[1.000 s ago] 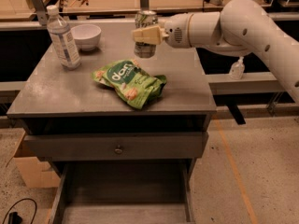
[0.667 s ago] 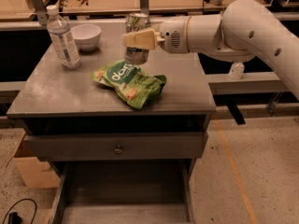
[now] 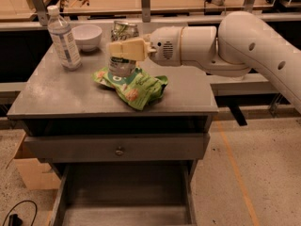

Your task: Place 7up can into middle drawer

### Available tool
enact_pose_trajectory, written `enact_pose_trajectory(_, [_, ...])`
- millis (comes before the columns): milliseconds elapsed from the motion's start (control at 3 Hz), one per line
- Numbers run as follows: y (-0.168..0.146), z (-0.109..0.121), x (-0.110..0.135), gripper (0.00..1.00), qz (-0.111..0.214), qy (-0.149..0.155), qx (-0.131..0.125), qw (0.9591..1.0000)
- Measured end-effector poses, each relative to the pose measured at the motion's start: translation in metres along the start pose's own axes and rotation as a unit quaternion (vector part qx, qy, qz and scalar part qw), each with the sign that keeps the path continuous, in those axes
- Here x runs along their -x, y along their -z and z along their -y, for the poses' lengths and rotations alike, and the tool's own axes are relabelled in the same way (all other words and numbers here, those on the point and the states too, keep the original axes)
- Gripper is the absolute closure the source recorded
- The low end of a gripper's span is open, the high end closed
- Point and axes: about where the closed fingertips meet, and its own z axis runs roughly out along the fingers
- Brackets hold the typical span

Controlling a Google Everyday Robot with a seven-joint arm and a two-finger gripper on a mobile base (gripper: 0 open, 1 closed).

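Directly above the left end of the green snack bag (image 3: pixel 136 86): gripper (image 3: pixel 124 48), reaching in from the bag's right side, jaws clenched across the mid-height of the 7up can (image 3: pixel 121 66). Can upright, long axis vertical, shiny top showing above the jaws, lower body hanging below them. Base just over the bag or perhaps brushing it; contact not resolvable. Jaws spread only to the can's own width, nothing else gripped.

Well below the bag and nearer the camera: middle drawer (image 3: pixel 127 192), pulled out, bare grey floor exposed. Between bag and drawer: front edge of the tabletop (image 3: pixel 51 95), then a closed drawer front with round knob (image 3: pixel 119 150). Left of the bag: clear plastic bottle (image 3: pixel 61 36); behind and left of the bag: white bowl (image 3: pixel 87 34).

Governing relation for the coming move: target down and forward from the held can, not beneath it. Probable path, by judgement: out past the tabletop edge on the bag's near side, then straight down, axis kept vertical. Stage judged: can secured, placement not yet done. Likely hazards: dragging the bag off with the can's base, clipping the tabletop edge or the knobbed front during descent.
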Motion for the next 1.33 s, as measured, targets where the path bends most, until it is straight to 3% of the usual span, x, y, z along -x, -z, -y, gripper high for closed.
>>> enact_pose_trajectory(333, [-0.005,-0.016,0.002,1.00,0.008,-0.004,0.017,0.9998])
enact_pose_trajectory(667, [-0.015,-0.059,0.005,1.00,0.031,-0.027,0.035,0.9986])
enact_pose_trajectory(1000, [-0.037,-0.115,-0.024,1.00,0.025,-0.056,0.064,0.9961])
enact_pose_trajectory(1333, [-0.055,-0.156,-0.079,1.00,-0.028,-0.042,0.075,0.9960])
